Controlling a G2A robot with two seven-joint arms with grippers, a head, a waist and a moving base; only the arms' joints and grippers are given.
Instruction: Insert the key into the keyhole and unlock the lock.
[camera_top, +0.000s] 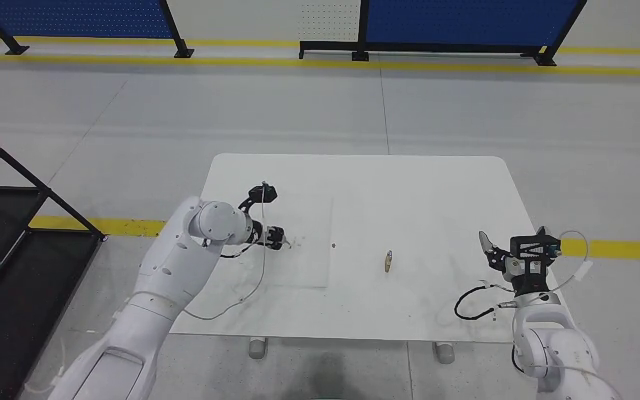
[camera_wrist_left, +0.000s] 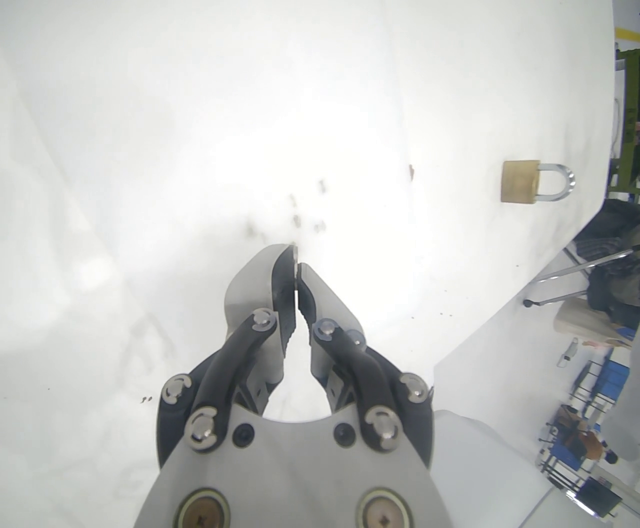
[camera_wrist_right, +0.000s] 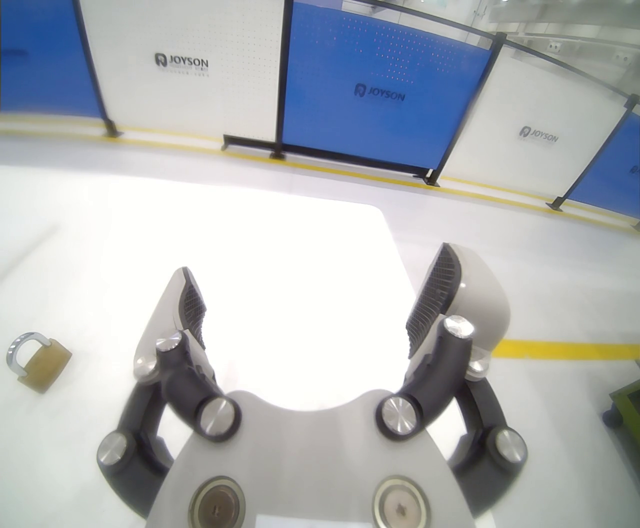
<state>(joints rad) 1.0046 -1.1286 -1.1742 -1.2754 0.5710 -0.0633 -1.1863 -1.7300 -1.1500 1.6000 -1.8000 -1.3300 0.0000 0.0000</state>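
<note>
Looking down from above, you see a white table (camera_top: 430, 185) in the middle of the frame, standing on a pale grey floor (camera_top: 300, 110). Yellow lines (camera_top: 260, 62) cross the floor. Blue and white barrier panels (camera_top: 460, 20) on black feet stand along the upper edge. A black rack (camera_top: 30, 250) sits at the left edge. A thin white sheet (camera_top: 305, 215) lies on the left-centre part of the table, and a small brown mark (camera_top: 333, 245) shows just past its right edge.

Your padlock (camera_top: 387, 261) (camera_wrist_left: 522, 181) (camera_wrist_right: 42, 362) stands on its narrow side edge on the bare tabletop right of centre, brass body and silver shackle both plain to see.

The left gripper (camera_top: 280, 238) (camera_wrist_left: 297, 257) is low over the sheet, left of centre, with its fingers pressed together at the tips. You cannot tell whether anything thin is caught between them. Dark specks (camera_wrist_left: 307, 212) dot the surface just beyond those tips.

The right gripper (camera_top: 515, 242) (camera_wrist_right: 320, 275) is near the table's lower right corner. Its fingers are spread wide, well apart from the padlock.
</note>
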